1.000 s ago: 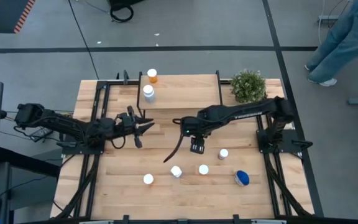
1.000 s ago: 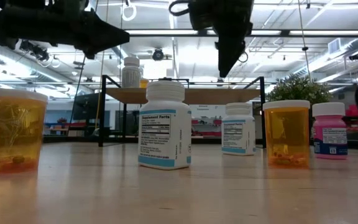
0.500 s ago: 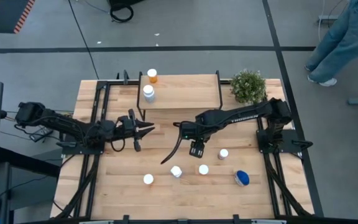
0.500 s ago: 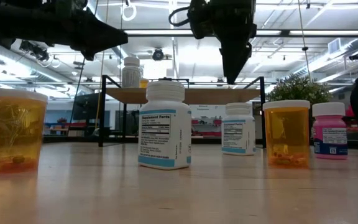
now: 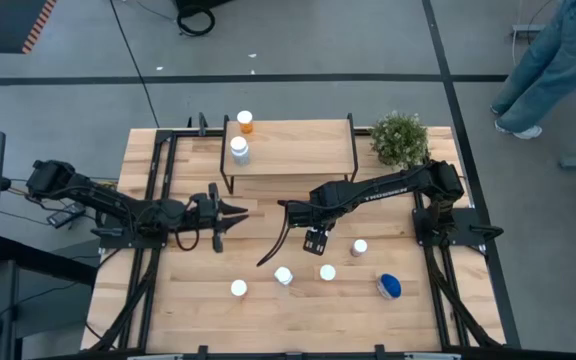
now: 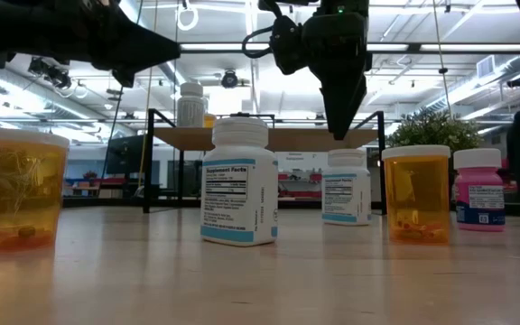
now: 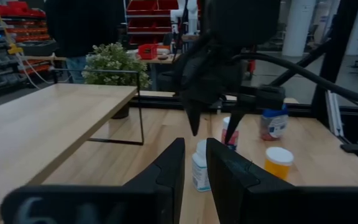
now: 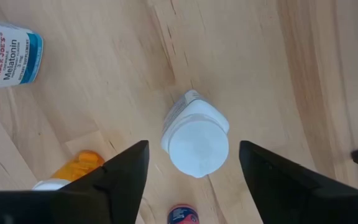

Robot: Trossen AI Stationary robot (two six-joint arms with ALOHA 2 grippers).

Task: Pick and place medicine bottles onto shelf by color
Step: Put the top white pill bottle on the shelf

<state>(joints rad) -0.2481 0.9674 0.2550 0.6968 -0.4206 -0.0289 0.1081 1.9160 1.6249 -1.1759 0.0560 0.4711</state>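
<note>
My right claw [image 5: 315,240] hangs in the middle of the frame in the high view, pointing down. Its two fingers [image 8: 122,174] are spread wide with nothing between them yet. Right under it stands a white bottle [image 8: 195,135]. My left claw [image 5: 230,212] waits at center left, fingers nearly closed and empty. The shelf [image 5: 298,148] sits at top center with two bottles [image 5: 239,149] on its left end.

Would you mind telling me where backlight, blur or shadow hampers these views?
Low view: bright ceiling lights silhouette both arms, and the near orange bottle looks soft. Left wrist view: its own fingers are blurred, close to the lens. Right wrist view: even light, the white bottle sharp. High view: soft shadows only.
</note>
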